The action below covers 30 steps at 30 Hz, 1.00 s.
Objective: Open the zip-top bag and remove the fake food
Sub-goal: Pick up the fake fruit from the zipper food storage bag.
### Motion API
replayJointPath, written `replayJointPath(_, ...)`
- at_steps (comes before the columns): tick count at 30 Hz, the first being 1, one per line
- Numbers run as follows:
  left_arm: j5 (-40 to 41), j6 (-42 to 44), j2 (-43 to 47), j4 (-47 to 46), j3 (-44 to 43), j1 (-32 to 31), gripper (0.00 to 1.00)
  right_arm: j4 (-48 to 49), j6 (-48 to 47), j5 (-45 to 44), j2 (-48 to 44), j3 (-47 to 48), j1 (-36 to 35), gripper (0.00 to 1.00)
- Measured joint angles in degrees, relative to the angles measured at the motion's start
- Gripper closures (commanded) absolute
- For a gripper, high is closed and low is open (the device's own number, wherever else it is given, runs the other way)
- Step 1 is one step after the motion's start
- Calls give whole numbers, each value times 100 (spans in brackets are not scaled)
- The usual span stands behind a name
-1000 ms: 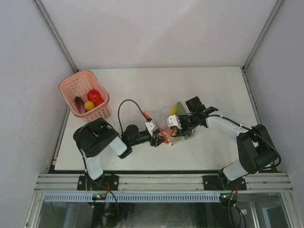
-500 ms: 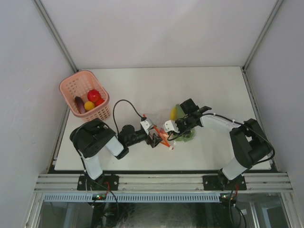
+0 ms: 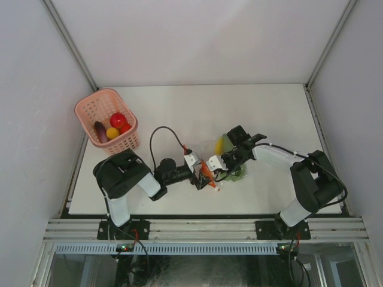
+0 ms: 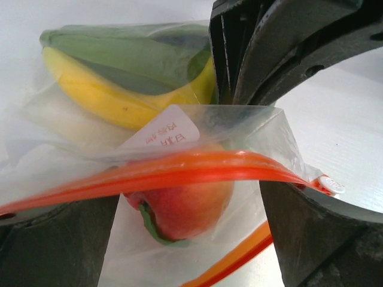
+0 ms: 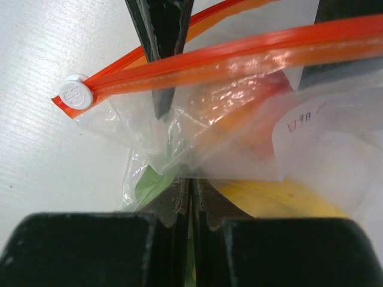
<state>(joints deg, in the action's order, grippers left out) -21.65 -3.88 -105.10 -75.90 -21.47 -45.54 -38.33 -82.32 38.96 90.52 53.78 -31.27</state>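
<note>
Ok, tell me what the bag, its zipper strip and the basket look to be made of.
The zip-top bag: thin clear plastic film, glossy, shown by its creases and glare. Its zipper strip: thicker orange-red plastic, smooth and shiny. The basket: pink moulded plastic, probably rigid, with a perforated lattice wall.

Bag: clear zip-top bag (image 4: 263,137) fills the view; orange zipper strip (image 4: 179,170) crosses it, white slider (image 4: 328,184) at the right end.
Contents: yellow banana (image 4: 102,98), green piece (image 4: 137,57), red-orange fruit (image 4: 185,206).
Left end effector (image 4: 188,239): dark fingers (image 4: 311,239) spread wide.
</note>
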Motion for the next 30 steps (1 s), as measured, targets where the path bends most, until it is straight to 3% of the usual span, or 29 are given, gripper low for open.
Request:
replayJointPath(7,271,20,-313,-22,-160,-42,13,-33,-44,13,0,0,0,100)
replayJointPath(8,304,20,-352,-28,-162,-42,19,-33,-44,13,0,0,0,100)
replayJointPath(11,350,28,-409,-31,-162,-42,58,-31,-42,11,0,0,0,99)
replayJointPath(12,356,28,-407,-28,-162,-44,63,-26,-39,11,0,0,0,99)
replayJointPath(16,422,-4,-192,79,-101,-44,67,24,28,0,0,0,7,99)
replayJointPath(23,531,-446,1016,372,330,7,70,177,245,103,-103,0,140,99)
replayJointPath(30,520,-1670,1591,575,586,396,71,168,310,-87,-140,0,310,99)
